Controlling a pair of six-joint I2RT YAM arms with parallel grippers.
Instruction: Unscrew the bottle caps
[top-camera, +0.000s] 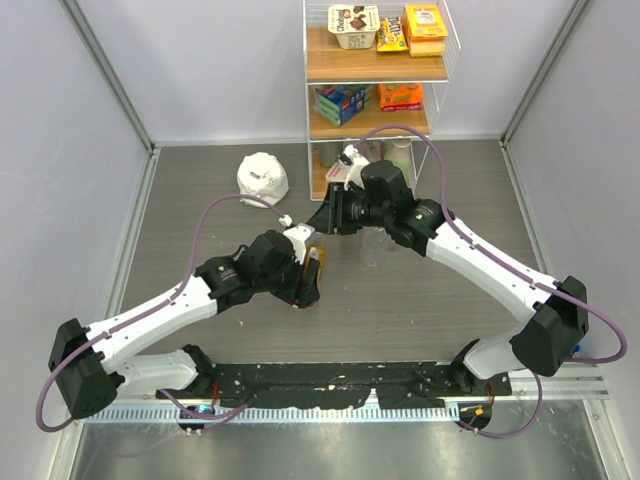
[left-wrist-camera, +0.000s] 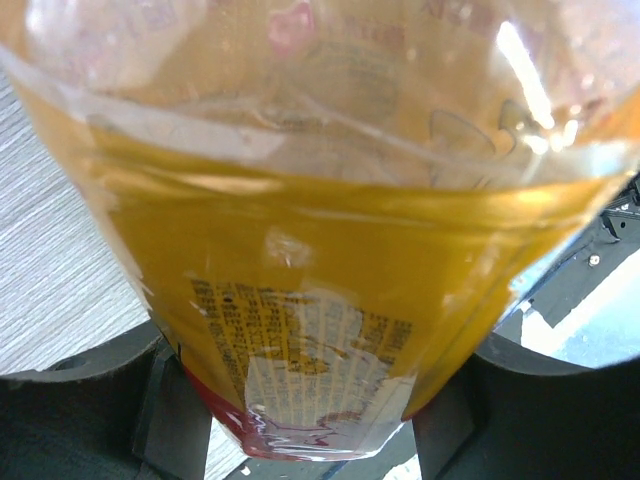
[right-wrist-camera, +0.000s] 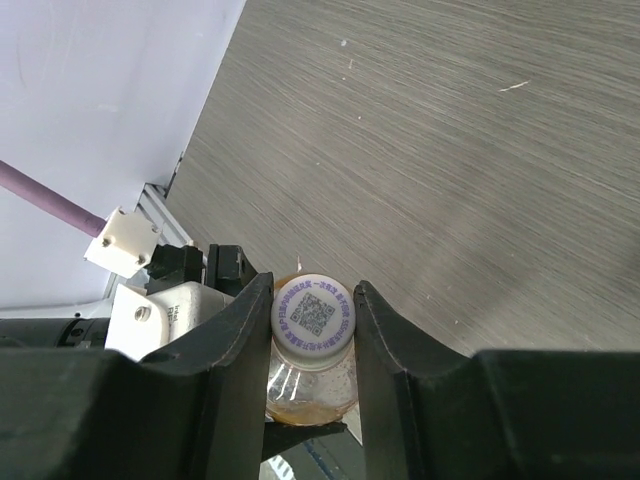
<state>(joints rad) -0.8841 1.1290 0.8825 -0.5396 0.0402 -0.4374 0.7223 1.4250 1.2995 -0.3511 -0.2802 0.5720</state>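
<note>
Left gripper (left-wrist-camera: 315, 425): we see its two dark fingers (left-wrist-camera: 90, 400) pressed against opposite sides of the amber bottle (left-wrist-camera: 320, 250), low on the label; it is clenched on that bottle.
Amber bottle, close up: it fills the left wrist view, with a gold label carrying a block of small black print and a red band at the label's lower edge.
Amber bottle, from above: we find it near the middle of the table (top-camera: 200, 180), between the two wrists. Only an orange strip shows beside the left wrist, and we cannot tell whether its base rests on the table.
White cap (right-wrist-camera: 314, 318): it sits on the neck of the amber bottle, and its flat top carries a purple square code. Below it we see the clear neck and some amber colour.
Right gripper (right-wrist-camera: 312, 290): one black finger lies against each side of the white cap, touching the rim on both sides; it is clamped on that cap.
Clear bottle (top-camera: 372, 246): it stands upright on the table just beside the right wrist, apart from both grippers. We cannot make out its cap.
White bag (top-camera: 263, 178): it lies on the table towards the back, left of the shelf (top-camera: 375, 68).
Shelf: it stands against the back wall with snack boxes on its boards.
</note>
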